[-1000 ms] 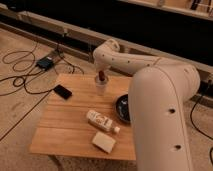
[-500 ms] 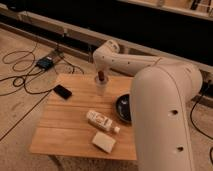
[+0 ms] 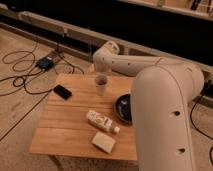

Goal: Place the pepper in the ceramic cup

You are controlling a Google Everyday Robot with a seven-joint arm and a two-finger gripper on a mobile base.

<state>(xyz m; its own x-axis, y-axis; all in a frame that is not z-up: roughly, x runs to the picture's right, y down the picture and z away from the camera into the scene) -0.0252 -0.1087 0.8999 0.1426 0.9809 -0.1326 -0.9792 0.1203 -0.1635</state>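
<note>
Wooden tabletop (image 3: 65, 125), five lots. Ceramic cup (image 3: 101, 85): upright, toward the far edge near its middle, dark mouth showing. Pepper: not visible anywhere on the tabletop; a red-orange speck seen at the cup's mouth half a second ago, now gone from there, so most likely dropped inside and hidden by the cup's wall. Gripper (image 3: 99, 69): at the far end of the white arm (image 3: 165, 115), just above and behind the cup, apart from its rim; lifted clear of the mouth since the previous instant; open; nothing red seen at it. Black bowl (image 3: 123, 107): right edge, partly covered by the arm's near segment. White bottle (image 3: 101, 121): lying on its side, mid-tabletop, orange label up, between cup and front edge. Pale block (image 3: 103, 142): near the front edge, just beside the bottle's cap. Dark phone (image 3: 62, 91): flat, near the left edge. Judged status: placement probably done, only the arm's withdrawal left; unconfirmed until the cup's inside can be seen.
</note>
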